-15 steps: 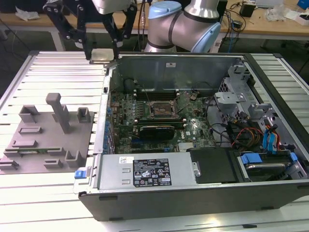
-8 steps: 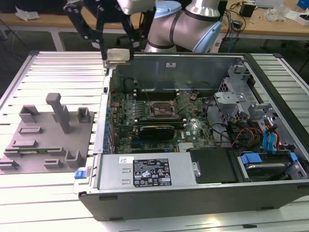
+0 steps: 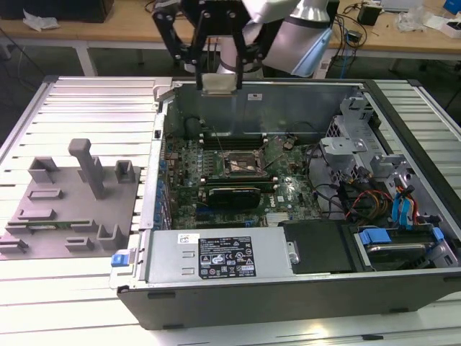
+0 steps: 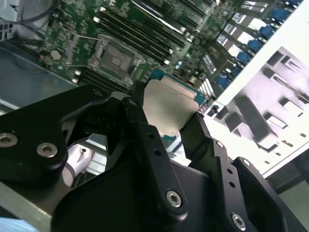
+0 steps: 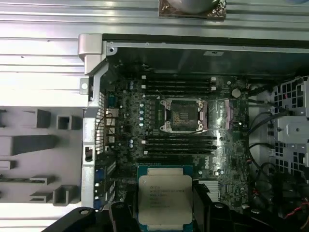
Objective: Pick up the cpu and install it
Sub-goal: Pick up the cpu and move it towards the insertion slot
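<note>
Carrying the cpu (image 3: 220,83) clamped by its edges between narrowed fingers, the gripper (image 3: 220,71) hangs at the exterior view's top centre above the case (image 3: 302,101) wall; with the pick done, installing seems to call for squaring it over the open socket (image 3: 240,166) at mid-frame.

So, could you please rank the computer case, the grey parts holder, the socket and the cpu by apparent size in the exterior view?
1. computer case
2. grey parts holder
3-4. socket and cpu: nearly alike, and the cpu is held high in the claw, so unranked.
</note>
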`<state>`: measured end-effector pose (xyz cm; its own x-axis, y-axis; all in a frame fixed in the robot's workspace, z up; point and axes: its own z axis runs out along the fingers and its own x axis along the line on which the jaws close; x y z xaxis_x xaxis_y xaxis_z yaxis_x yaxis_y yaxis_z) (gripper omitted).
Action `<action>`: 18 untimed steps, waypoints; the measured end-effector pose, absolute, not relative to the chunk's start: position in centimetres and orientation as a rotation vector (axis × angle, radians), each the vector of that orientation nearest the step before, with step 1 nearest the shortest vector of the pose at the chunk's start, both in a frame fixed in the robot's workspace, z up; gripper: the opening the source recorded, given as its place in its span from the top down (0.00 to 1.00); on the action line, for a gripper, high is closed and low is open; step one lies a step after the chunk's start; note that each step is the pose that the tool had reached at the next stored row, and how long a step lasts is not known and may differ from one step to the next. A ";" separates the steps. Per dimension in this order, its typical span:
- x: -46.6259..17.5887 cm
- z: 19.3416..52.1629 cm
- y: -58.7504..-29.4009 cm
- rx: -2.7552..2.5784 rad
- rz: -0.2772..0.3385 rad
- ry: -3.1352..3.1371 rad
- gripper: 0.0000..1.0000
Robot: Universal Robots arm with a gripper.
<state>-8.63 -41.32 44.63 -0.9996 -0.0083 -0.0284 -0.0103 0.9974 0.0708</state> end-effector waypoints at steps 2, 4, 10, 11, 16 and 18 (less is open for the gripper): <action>-7.8 44.6 -41.3 -0.015 0.111 3.112 0.46; -7.1 44.6 -41.3 -0.015 0.111 3.111 0.46; -6.9 44.3 -41.3 -0.015 0.111 3.111 0.46; -6.9 44.2 -41.3 -0.015 0.110 3.112 0.46; -6.9 43.2 -40.6 -0.015 0.110 3.112 0.46; -6.9 42.8 -40.3 -0.015 0.111 3.112 0.46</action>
